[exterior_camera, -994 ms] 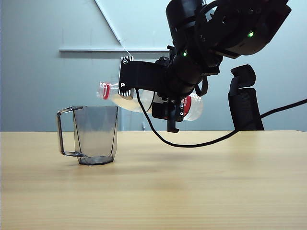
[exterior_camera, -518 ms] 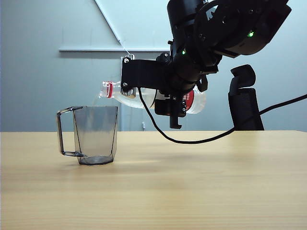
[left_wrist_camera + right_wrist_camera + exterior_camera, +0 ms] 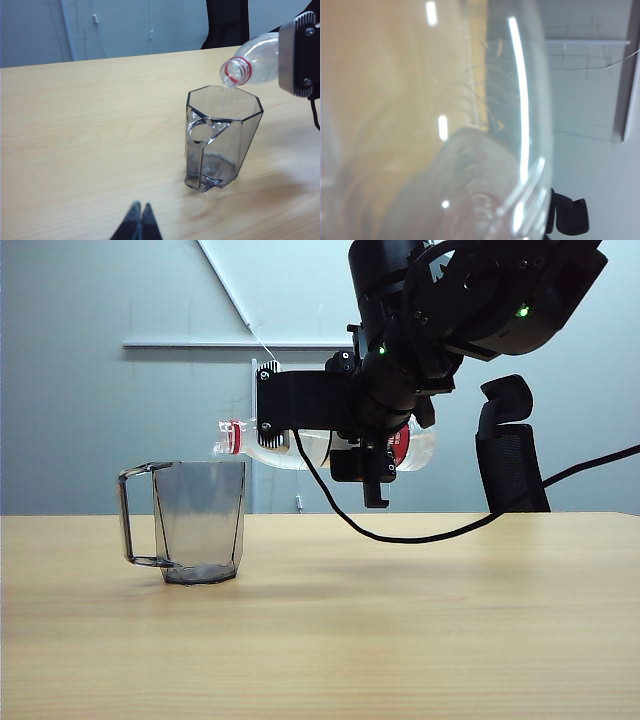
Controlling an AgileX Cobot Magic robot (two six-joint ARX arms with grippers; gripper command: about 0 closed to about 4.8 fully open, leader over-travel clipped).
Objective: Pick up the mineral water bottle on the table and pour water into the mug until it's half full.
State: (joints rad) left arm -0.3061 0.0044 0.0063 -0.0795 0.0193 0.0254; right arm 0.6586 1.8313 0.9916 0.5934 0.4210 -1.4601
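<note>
A pale grey wall [image 3: 90,390] is backing a wide light-wood table [image 3: 400,630], with a black office chair [image 3: 512,445] standing behind the far edge on the right of the exterior view. Above the table, the robot's black right arm [image 3: 470,300] is reaching in from the upper right, a black cable [image 3: 450,530] sagging from it through the air. The right gripper [image 3: 345,445] is hanging in mid-air over the table's middle and is grasping the mineral water bottle [image 3: 275,445] round its body, holding it on its side, roughly level. The red-ringed neck is pointing toward the mug [image 3: 200,520] and the red label end toward the chair. In the right wrist view the bottle's clear curved wall [image 3: 485,150] is filling most of the picture, blurred by closeness.

The smoky grey mug is standing upright on the table, left of centre in the exterior view, its squared handle turned away from the arm. The bottle's open mouth [image 3: 235,72] is sitting just above the mug's rim [image 3: 225,105] at the side nearer the gripper, apart from it. A shallow layer of water [image 3: 220,167] is lying in the mug's bottom.

The left gripper [image 3: 140,222] is showing only as two dark fingertips pressed together, clenched on nothing, low over the table [image 3: 90,130] near the mug's base.
</note>
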